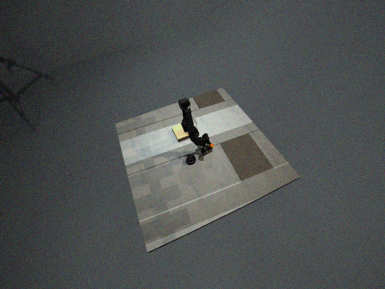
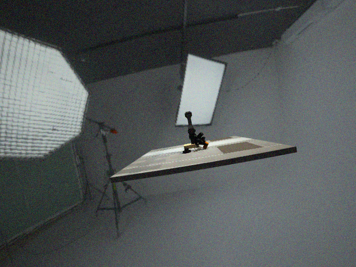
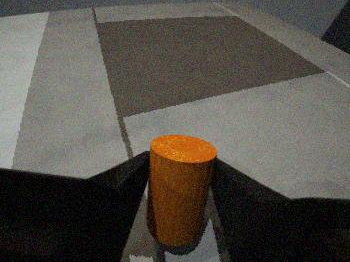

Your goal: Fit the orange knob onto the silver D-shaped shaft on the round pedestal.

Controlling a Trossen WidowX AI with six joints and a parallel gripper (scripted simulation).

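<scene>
The orange knob (image 1: 211, 145) (image 2: 206, 144) (image 3: 180, 198) is an orange cylinder held between the fingertips. My gripper (image 1: 210, 146) (image 2: 205, 145) (image 3: 180, 160) is shut on the knob, with one dark finger on each side of it in the wrist view. The gripper is tilted forward and holds the knob near the table top; the gap below is too small to tell. The round pedestal (image 1: 190, 160) (image 2: 186, 150) is dark and stands to the left of the gripper in the top and exterior views. It does not show in the wrist view. The shaft's flat side and the knob's hole are not visible.
A yellow-topped square block (image 1: 178, 131) (image 2: 188, 146) lies under the arm's base, behind the pedestal. The patterned table top (image 1: 217, 199) (image 2: 172, 165) ends in a dark front edge. Lamps and stands are in the background.
</scene>
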